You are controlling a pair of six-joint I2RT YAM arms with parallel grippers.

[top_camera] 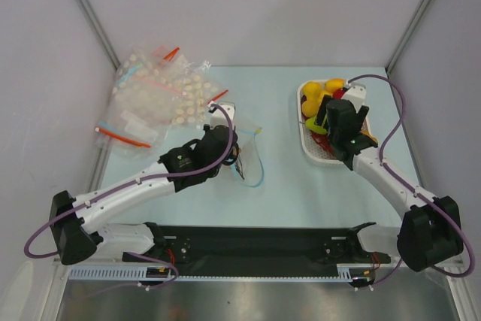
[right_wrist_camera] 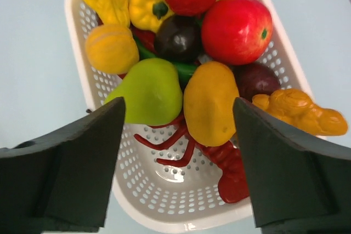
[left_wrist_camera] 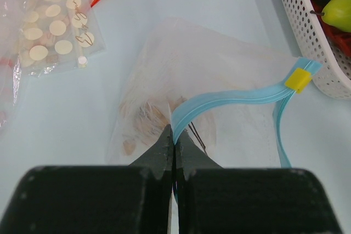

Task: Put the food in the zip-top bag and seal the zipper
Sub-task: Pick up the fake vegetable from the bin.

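The clear zip-top bag [top_camera: 244,140] lies mid-table; in the left wrist view it [left_wrist_camera: 214,64] spreads ahead of my fingers. My left gripper [left_wrist_camera: 174,135] is shut on its light blue zipper strip [left_wrist_camera: 230,100], lifting one lip; a yellow slider [left_wrist_camera: 298,79] sits on the strip. The food fills a white perforated tray [right_wrist_camera: 181,201]: a green pear [right_wrist_camera: 148,91], an orange-yellow piece [right_wrist_camera: 209,102], a red apple [right_wrist_camera: 237,28], a red lobster [right_wrist_camera: 230,168], dark purple pieces. My right gripper [right_wrist_camera: 178,130] hangs open above the tray's near end, empty.
A heap of other clear bags [top_camera: 158,95] with red strips lies at the back left, also seen in the left wrist view [left_wrist_camera: 49,20]. The tray's corner [left_wrist_camera: 318,53] is close to the bag's right side. Walls stand behind and at both sides.
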